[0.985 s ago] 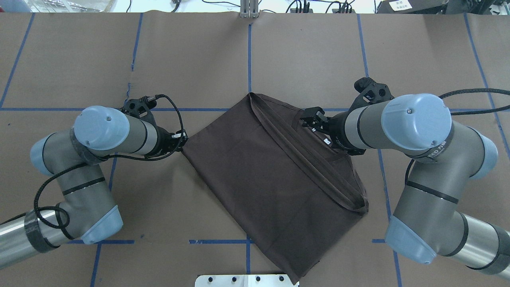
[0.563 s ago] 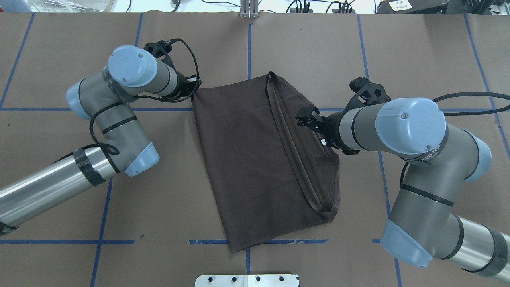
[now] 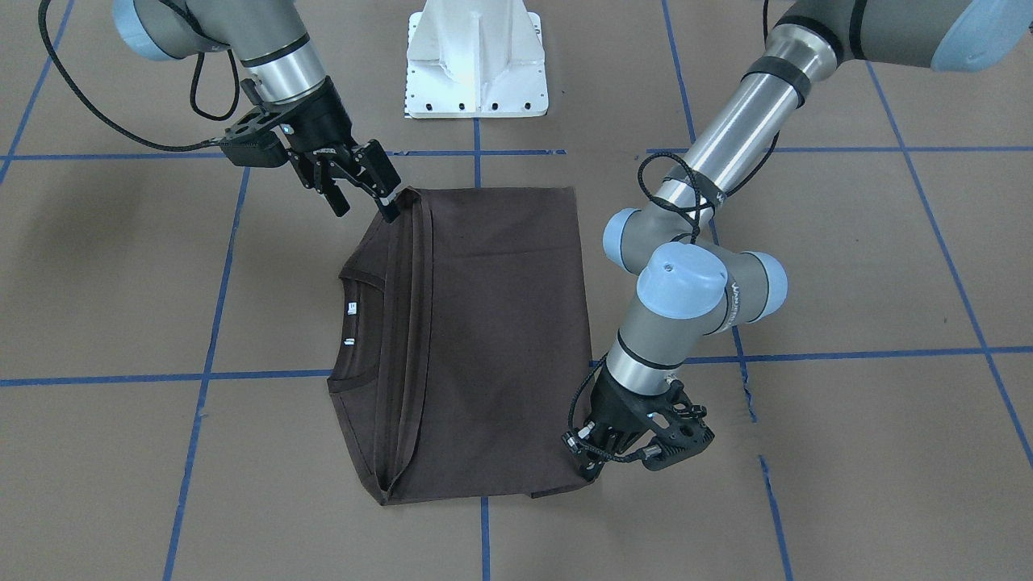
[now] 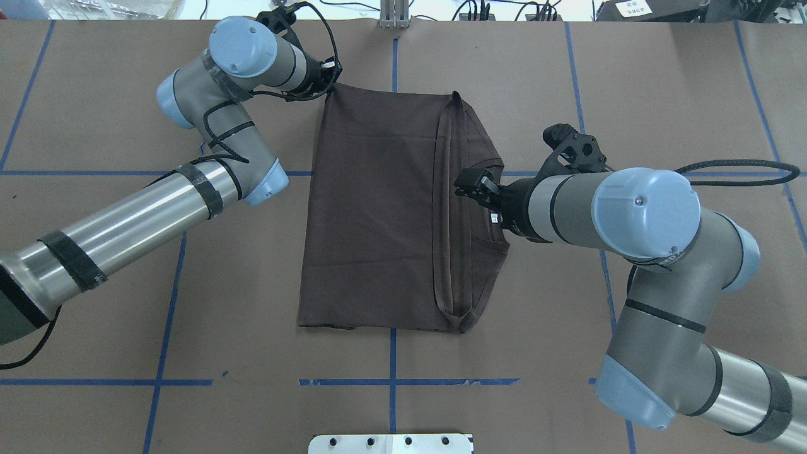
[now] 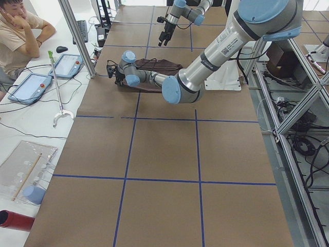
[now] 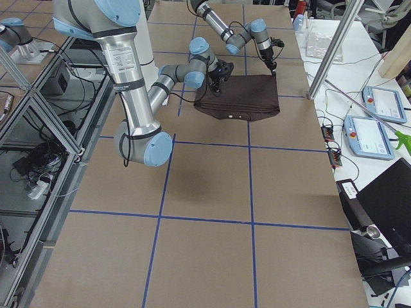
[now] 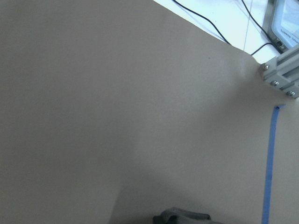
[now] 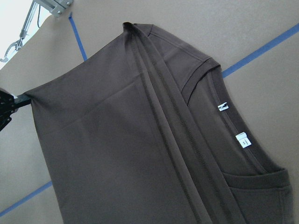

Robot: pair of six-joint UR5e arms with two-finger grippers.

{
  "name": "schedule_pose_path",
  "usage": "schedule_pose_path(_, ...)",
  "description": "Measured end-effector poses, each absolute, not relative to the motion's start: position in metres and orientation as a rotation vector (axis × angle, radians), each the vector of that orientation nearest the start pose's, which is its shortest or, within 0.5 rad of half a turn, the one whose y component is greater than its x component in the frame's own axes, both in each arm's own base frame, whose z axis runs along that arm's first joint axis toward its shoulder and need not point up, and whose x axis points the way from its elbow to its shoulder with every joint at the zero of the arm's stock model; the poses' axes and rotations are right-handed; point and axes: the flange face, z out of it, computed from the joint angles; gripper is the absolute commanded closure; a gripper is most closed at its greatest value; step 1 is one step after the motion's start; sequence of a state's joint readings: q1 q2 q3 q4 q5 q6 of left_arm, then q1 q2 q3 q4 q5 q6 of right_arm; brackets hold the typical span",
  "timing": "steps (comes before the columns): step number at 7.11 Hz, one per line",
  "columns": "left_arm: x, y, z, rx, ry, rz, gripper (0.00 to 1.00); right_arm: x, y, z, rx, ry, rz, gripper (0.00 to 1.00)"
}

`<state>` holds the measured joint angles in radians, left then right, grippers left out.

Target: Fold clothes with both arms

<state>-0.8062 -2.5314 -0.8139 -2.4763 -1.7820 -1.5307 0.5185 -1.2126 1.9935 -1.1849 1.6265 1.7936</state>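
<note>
The dark brown T-shirt [image 4: 378, 208] lies flat on the brown paper, folded lengthwise. Its bottom hem forms a stacked band, and its collar [image 3: 351, 323] with white labels faces my right side. My left gripper [image 4: 329, 81] is shut on the shirt's far-left corner, which shows pulled taut at the left edge of the right wrist view. In the front-facing view this gripper [image 3: 587, 470] sits low on that corner. My right gripper [image 3: 363, 190] hovers open above the folded sleeve end of the shirt [image 3: 492, 323], holding nothing. The right wrist view looks down on the shirt [image 8: 117, 154].
The white pedestal base [image 3: 476, 56] stands at the robot's side of the table. Blue tape lines [image 4: 183, 382] grid the paper. A metal post [image 4: 394, 12] rises at the far edge. Beyond that edge a seated person [image 5: 20, 31] has tablets beside them.
My left arm has dragged its shirt corner away from the robot and to the right, swinging the shirt from a diagonal lie to square with the table. The right gripper shifted slightly left.
</note>
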Motion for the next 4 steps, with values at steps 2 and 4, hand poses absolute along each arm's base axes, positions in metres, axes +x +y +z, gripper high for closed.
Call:
schedule_pose_path(2, 0.500, -0.688, 0.271, 0.307, 1.165, -0.558, 0.57, -0.442, -0.381, 0.233, 0.112, -1.204, 0.598, 0.00)
schedule_pose_path(4, 0.456, -0.614, 0.291, 0.400, 1.313, -0.419, 0.01, -0.472, -0.365, 0.228, 0.102, -1.194, 0.564, 0.00)
